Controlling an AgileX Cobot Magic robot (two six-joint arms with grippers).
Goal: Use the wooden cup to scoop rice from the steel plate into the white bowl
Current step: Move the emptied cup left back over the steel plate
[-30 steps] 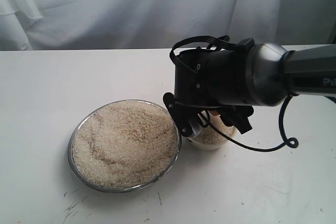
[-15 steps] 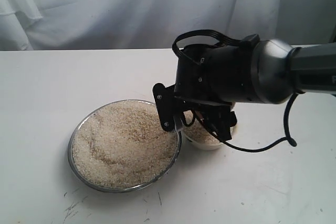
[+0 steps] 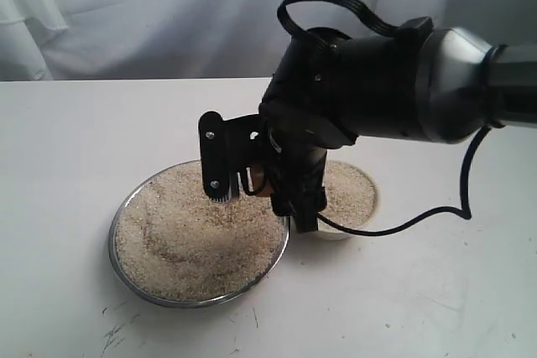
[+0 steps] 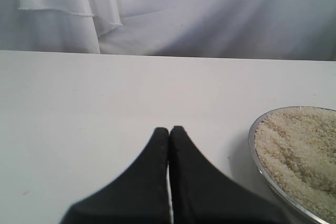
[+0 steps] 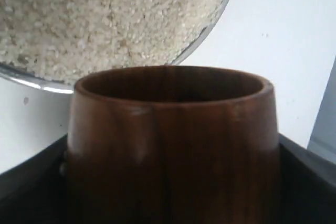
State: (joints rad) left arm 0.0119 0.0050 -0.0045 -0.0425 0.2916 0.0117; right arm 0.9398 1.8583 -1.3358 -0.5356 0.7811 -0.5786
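Observation:
The steel plate lies front-centre on the table, heaped with rice. To its right stands the white bowl, which also holds rice. My right gripper hangs over the plate's right edge, shut on the wooden cup, which the fingers mostly hide. In the right wrist view the wooden cup fills the lower half, its dark mouth pointing toward the rice and the plate rim. My left gripper is shut and empty, held well above bare table beside the plate.
The white table reaches to a white cloth backdrop. The bulky right arm and its looping black cable hang over the bowl area.
The right arm has swung left from above the white bowl to above the plate's right edge, turning its wrist and carrying the wooden cup along. The bowl now shows uncovered.

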